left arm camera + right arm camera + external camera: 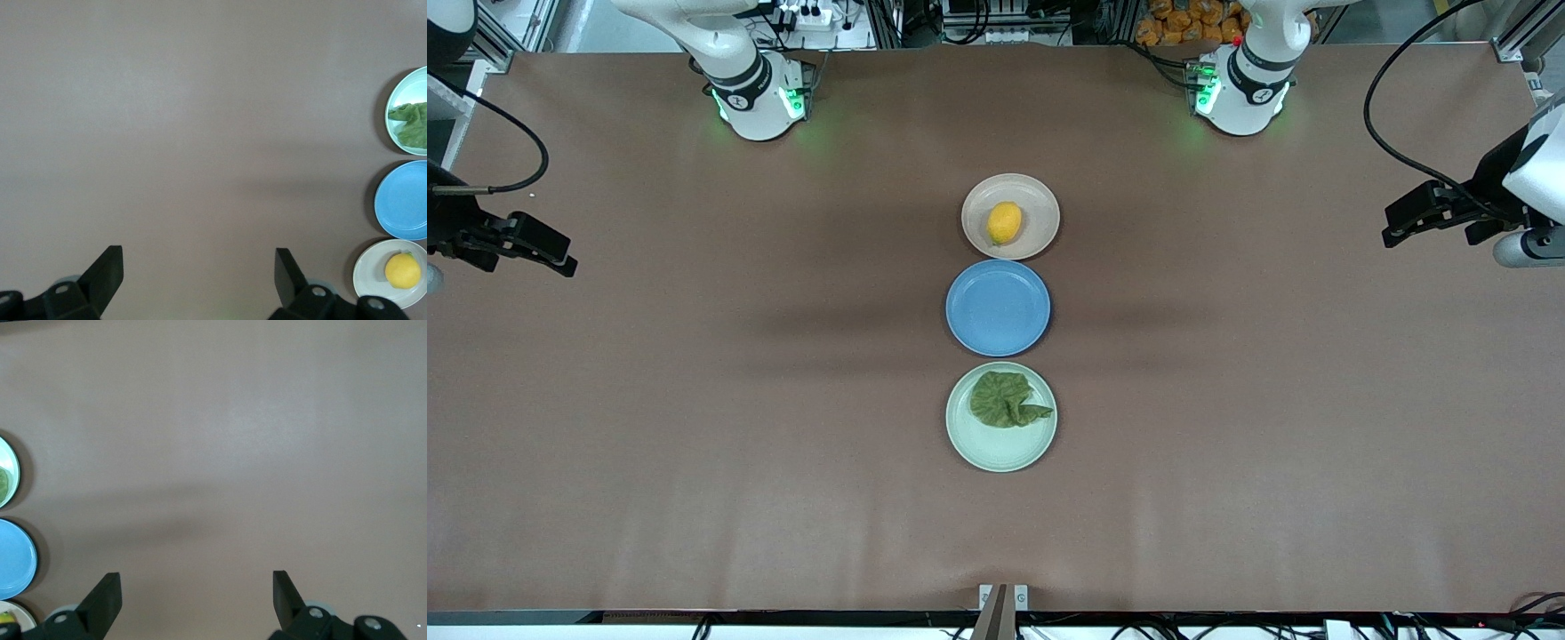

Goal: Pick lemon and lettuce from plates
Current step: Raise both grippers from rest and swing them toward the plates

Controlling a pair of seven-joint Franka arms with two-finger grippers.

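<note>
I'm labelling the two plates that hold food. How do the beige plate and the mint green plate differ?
The beige plate carries a lemon; the mint green plate carries a lettuce leaf. The beige plate lies farther from the front camera, the mint green plate nearer, with a blue plate between them. The lemon sits about central; the lettuce reaches its plate's rim. Both are round, shallow and alike in size.

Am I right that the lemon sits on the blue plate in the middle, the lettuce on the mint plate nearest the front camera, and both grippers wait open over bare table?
Not quite. The lemon lies on the beige-pink plate, as the front view shows; the blue plate holds nothing. The lettuce is on the mint plate, and the left gripper and right gripper do wait open over bare table.
</note>
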